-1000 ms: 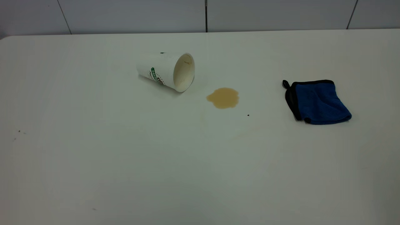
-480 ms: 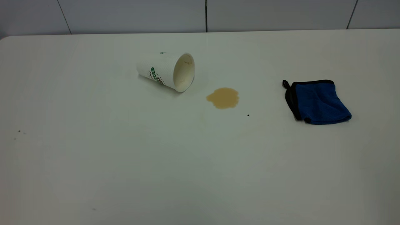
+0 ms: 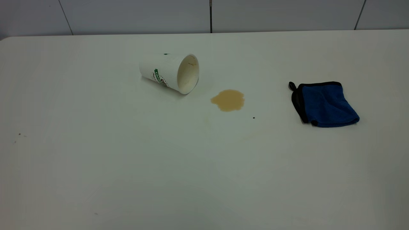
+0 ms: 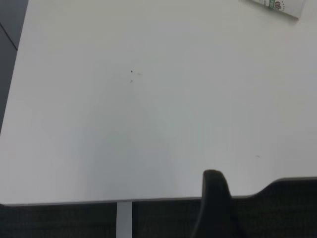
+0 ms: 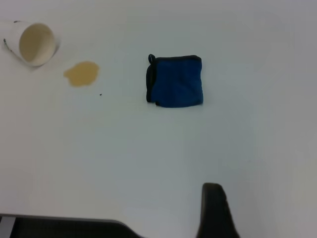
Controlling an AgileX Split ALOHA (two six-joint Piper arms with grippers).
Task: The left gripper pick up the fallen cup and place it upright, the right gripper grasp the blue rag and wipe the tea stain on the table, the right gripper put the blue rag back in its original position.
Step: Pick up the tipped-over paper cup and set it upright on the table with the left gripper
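Note:
The white cup (image 3: 171, 72) lies on its side on the white table (image 3: 127, 166), left of centre, its mouth turned toward the tea stain (image 3: 228, 100). That light-brown puddle sits just right of the cup. The blue rag (image 3: 326, 103) lies folded at the right. Neither arm shows in the exterior view. In the left wrist view, a dark part of the left gripper (image 4: 214, 191) hangs over the table's near edge, far from the cup (image 4: 282, 6). The right gripper (image 5: 214, 203) shows likewise, well short of the rag (image 5: 175, 81), stain (image 5: 81, 73) and cup (image 5: 33, 43).
A tiny black speck (image 3: 253, 117) lies between stain and rag. More small specks (image 3: 19, 134) dot the left side. A tiled wall (image 3: 211, 14) backs the table. The table's near edge (image 4: 99, 202) shows in the left wrist view.

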